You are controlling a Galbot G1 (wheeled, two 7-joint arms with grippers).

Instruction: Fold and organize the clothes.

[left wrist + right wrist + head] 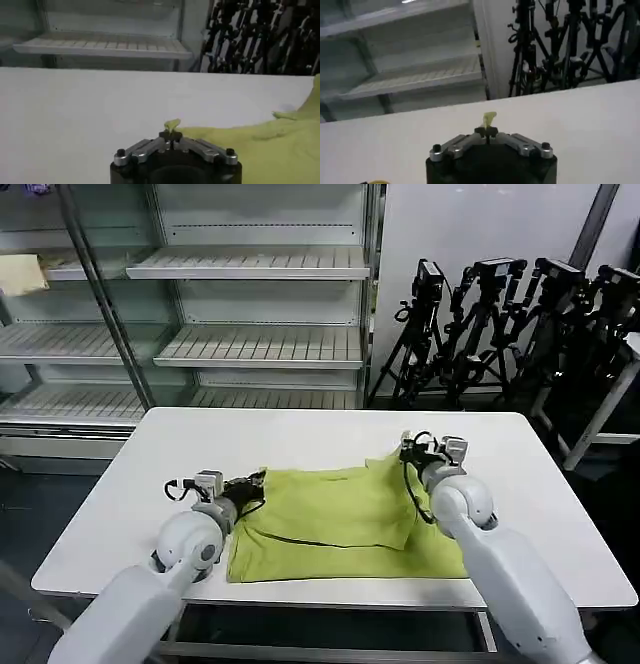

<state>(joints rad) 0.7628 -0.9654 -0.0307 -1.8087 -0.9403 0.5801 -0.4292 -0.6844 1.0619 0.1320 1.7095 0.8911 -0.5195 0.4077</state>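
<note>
Your white table (330, 434) fills the foreground, with bare store shelving (250, 344) behind it and a cluster of black tripods (500, 324) to the robot's right. On the table's near half lies the lime T-shirt (340, 519), partly folded: an upper layer is doubled over a wider lower one, with its near hem just inside the table edge.

Both arms are at work. Your left gripper (252, 482) sits raised at the shirt's left far corner, jaws closed on a small tuft of green cloth that pokes up between the tips in the left wrist view (171, 136). Your right gripper (408, 450) is at the right far corner, lifted a little, likewise pinched tight on a sliver of fabric (487, 131).

Your risk here, by my reading, is the thinness of both pinches. Each claw holds only a fringe of cloth, so a quick pull or uneven travel between the arms could slip a corner free and skew the fold. Dragging rather than lifting could also bunch the lower layer or draw it over the near edge.
</note>
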